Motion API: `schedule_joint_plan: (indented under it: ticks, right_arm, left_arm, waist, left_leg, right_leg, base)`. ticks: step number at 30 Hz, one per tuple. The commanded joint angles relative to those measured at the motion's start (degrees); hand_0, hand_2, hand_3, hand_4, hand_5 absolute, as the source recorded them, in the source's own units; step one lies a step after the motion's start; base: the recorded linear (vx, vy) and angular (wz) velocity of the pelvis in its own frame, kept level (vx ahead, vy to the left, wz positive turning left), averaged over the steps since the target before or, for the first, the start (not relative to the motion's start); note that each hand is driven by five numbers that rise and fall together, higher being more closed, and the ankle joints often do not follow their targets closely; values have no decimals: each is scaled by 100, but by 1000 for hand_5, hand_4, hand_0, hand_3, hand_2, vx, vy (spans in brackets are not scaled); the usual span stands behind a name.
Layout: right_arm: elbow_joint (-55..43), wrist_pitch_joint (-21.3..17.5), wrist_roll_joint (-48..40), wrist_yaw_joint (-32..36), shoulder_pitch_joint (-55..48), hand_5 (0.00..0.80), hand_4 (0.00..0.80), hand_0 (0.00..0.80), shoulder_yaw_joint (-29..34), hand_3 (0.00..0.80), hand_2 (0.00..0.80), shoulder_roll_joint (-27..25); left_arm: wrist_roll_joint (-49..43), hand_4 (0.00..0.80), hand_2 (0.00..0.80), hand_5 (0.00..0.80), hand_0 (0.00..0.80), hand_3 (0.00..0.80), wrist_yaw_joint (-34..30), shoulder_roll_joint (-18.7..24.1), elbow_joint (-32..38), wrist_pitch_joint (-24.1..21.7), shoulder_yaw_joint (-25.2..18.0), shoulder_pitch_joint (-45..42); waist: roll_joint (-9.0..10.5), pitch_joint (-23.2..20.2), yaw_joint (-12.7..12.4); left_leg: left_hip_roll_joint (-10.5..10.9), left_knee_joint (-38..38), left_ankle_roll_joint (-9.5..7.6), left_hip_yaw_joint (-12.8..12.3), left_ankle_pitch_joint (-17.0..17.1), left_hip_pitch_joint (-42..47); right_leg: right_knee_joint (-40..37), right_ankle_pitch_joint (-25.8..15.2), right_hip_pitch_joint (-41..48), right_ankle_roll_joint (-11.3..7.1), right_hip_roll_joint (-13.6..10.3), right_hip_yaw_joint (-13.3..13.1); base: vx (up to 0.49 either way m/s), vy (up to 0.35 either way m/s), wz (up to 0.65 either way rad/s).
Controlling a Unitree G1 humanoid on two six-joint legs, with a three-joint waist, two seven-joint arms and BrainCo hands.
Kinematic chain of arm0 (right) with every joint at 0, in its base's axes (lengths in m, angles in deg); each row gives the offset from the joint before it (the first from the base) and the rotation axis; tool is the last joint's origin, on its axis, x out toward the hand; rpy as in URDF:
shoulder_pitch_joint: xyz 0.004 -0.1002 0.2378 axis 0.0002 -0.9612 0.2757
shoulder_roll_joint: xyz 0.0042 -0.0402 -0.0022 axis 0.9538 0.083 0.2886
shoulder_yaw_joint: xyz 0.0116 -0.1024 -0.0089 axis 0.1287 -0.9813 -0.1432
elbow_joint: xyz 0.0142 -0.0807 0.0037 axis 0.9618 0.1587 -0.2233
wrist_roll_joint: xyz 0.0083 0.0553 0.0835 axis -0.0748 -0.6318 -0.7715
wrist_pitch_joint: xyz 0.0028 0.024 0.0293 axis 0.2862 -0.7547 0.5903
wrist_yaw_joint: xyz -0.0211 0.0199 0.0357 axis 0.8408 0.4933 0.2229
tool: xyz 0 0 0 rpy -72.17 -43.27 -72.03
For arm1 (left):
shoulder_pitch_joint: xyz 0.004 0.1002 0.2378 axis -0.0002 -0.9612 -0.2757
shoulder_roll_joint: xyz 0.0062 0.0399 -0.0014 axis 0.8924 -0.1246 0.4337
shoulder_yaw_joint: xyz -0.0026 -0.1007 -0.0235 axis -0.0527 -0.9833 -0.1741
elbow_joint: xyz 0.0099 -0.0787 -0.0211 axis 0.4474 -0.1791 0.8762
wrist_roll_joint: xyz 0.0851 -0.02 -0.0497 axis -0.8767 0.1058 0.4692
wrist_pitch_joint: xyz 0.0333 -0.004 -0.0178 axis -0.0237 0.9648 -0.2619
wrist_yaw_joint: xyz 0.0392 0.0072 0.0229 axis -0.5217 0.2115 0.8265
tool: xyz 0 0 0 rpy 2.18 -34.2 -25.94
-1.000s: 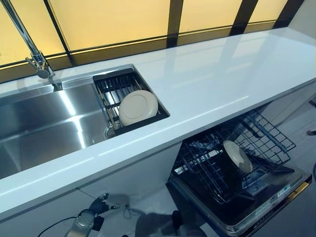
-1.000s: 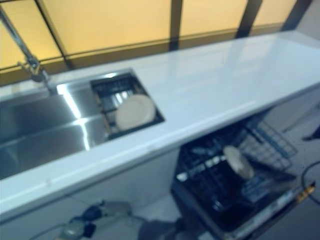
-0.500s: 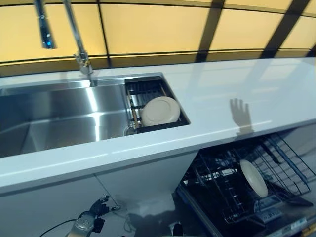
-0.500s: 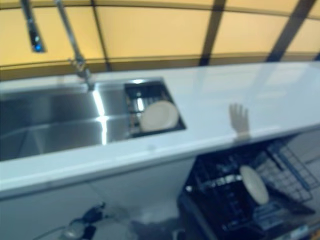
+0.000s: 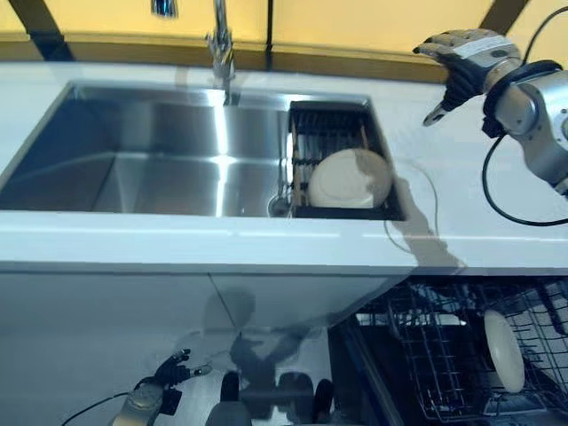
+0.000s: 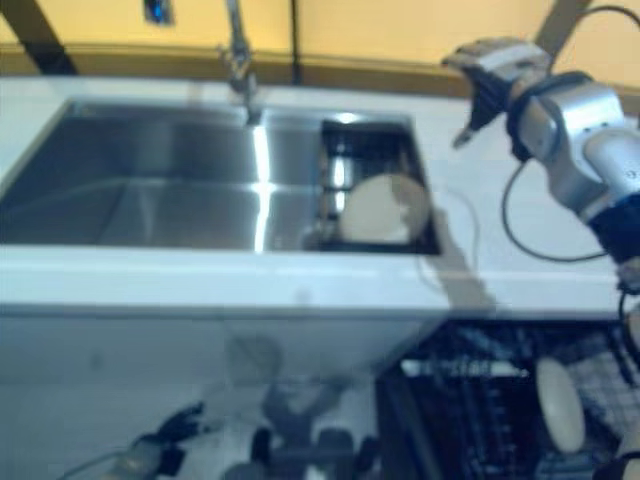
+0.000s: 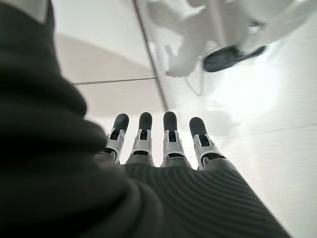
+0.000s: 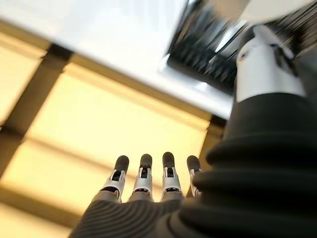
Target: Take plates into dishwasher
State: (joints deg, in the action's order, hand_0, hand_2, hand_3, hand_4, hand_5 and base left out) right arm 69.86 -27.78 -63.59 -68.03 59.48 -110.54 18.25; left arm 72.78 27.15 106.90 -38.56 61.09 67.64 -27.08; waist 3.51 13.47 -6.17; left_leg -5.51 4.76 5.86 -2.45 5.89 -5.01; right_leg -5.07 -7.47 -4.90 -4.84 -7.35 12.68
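Observation:
A cream plate leans in the black dish rack at the right end of the steel sink. A second cream plate stands on edge in the pulled-out dishwasher rack under the counter at lower right. My right hand is raised over the counter, to the right of and beyond the sink rack, fingers straight and empty; its wrist view shows the same. My left hand hangs low by the cabinet front, open and empty.
A white counter runs along the front of the sink. A chrome faucet stands behind the sink, close to the rack. Yellow window panes with dark frames line the back.
The camera has swung down and to the left, so the whole scene has shifted. My right hand has come up into view over the counter. The plates have not moved.

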Motion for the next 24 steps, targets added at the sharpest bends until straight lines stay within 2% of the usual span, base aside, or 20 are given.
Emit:
schedule_joint_plan:
  ticks: [1,2,3,4,6,9,14,19,24]
  right_arm:
    - [71,299,-94,95,1084,0,0,0,-485,0,0,-170]
    - [71,312,-101,123,1086,0,0,0,-493,0,0,-151]
    - [-31,337,-32,173,916,0,0,0,-464,0,0,-70]
    - [-8,320,-40,182,797,0,0,0,-429,0,0,22]
    - [41,398,-12,231,702,0,0,0,-388,0,0,205]
    - [295,401,-46,443,906,0,0,0,-545,0,0,379]
    - [537,329,-117,581,1191,0,0,0,-741,0,0,527]
    - [566,253,31,878,1355,0,0,0,-883,0,0,660]
    - [692,391,82,1222,1365,0,0,0,-987,0,0,826]
  left_arm:
    - [386,0,0,0,0,0,493,275,214,1167,-30,543]
    - [394,0,0,0,0,0,494,279,235,1185,-29,550]
    - [642,0,0,0,0,0,10,291,-489,620,-121,619]
    - [604,0,0,0,0,0,30,170,-851,284,-144,612]
    - [580,0,0,0,0,0,232,-14,-948,95,-60,541]
    - [479,0,0,0,0,0,299,-92,-750,212,-24,527]
    - [503,0,0,0,0,0,190,14,-493,591,-31,663]
    - [642,0,0,0,0,0,167,90,-564,762,-58,829]
    - [724,0,0,0,0,0,152,121,-657,832,-80,969]
  waist:
    - [-45,460,-128]
    - [-54,472,-128]
    - [-86,530,-86]
    - [-83,573,-59]
    - [-59,656,-68]
    - [-75,720,-129]
    - [-100,723,-145]
    - [-58,693,-102]
    - [-66,748,-94]
  left_leg:
    - [255,24,-192,37,-187,0]
    - [266,24,-195,43,-165,-36]
    - [274,24,-196,62,-119,-116]
    - [281,24,-202,37,-108,-139]
    - [280,24,-188,31,-108,-143]
    - [290,24,-178,33,-112,-121]
    - [284,24,-174,-7,-119,-94]
    - [266,24,-179,-72,-120,-61]
    - [243,24,-175,-124,-112,-54]
  right_leg:
    - [7,138,180,-304,-86,-9]
    - [7,123,152,-303,-93,-1]
    - [7,119,98,-290,-87,34]
    - [7,104,69,-290,-91,43]
    - [7,92,52,-287,-96,47]
    - [7,86,82,-279,-120,87]
    - [7,80,99,-300,-141,93]
    - [7,73,106,-320,-138,51]
    - [8,68,96,-320,-140,30]
  base:
    - [-106,23,22]
    - [-61,38,7]
    - [-36,47,10]
    - [-28,34,10]
    - [-8,4,3]
    - [0,0,0]
    - [0,0,0]
    - [22,7,0]
    - [0,0,0]
